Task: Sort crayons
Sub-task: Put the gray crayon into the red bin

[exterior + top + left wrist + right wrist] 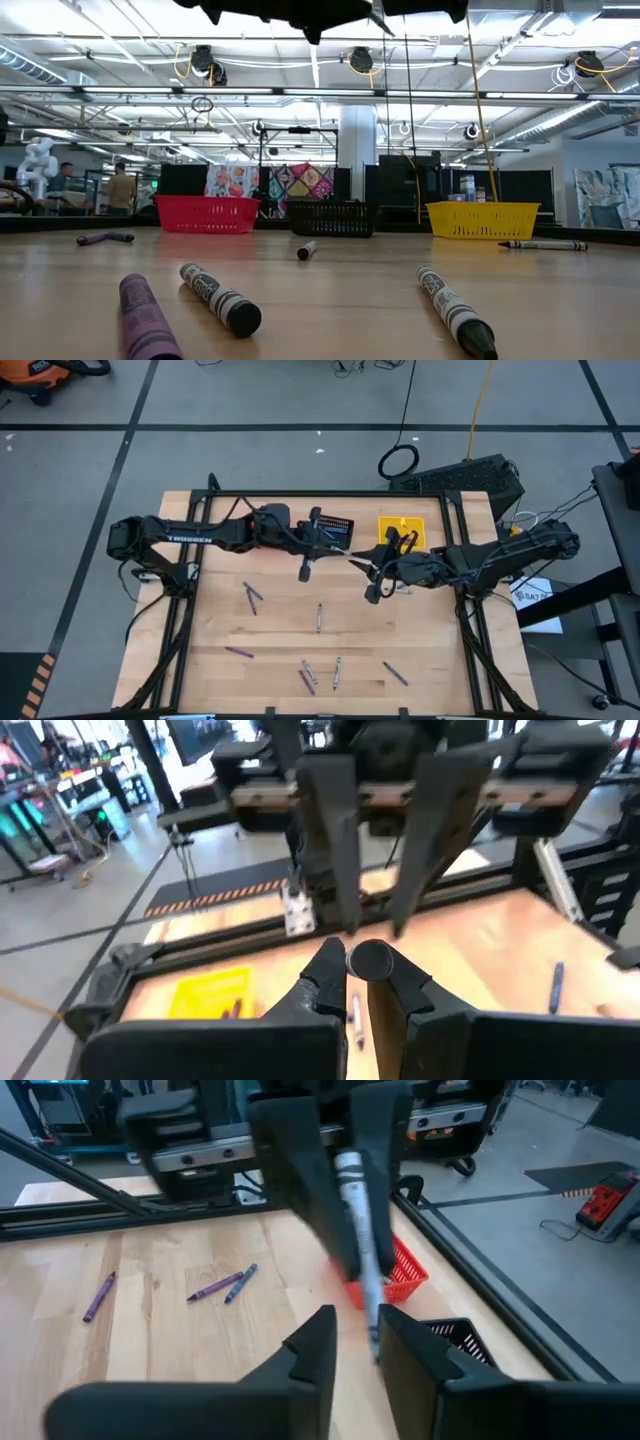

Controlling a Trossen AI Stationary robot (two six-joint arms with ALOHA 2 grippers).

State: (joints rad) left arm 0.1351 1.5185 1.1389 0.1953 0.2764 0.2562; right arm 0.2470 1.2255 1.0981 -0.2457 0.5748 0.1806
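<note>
Right gripper (356, 1328) fingers stood spread, the pointed end of a grey crayon (355, 1210) reaching into the gap between them without clear contact. Its long axis ran straight from those fingers up into the left gripper (366, 958), whose fingers pinched it near the blunt end. Just beside the right fingers sat the black basket (455, 1340), contents hidden. Beyond the left fingers was the red basket (400, 1275), its inside unreadable too. The yellow basket (210, 992) held at least one dark crayon. Farther off, loose crayons (225, 1285) lay flat on the table (170, 1340).
</note>
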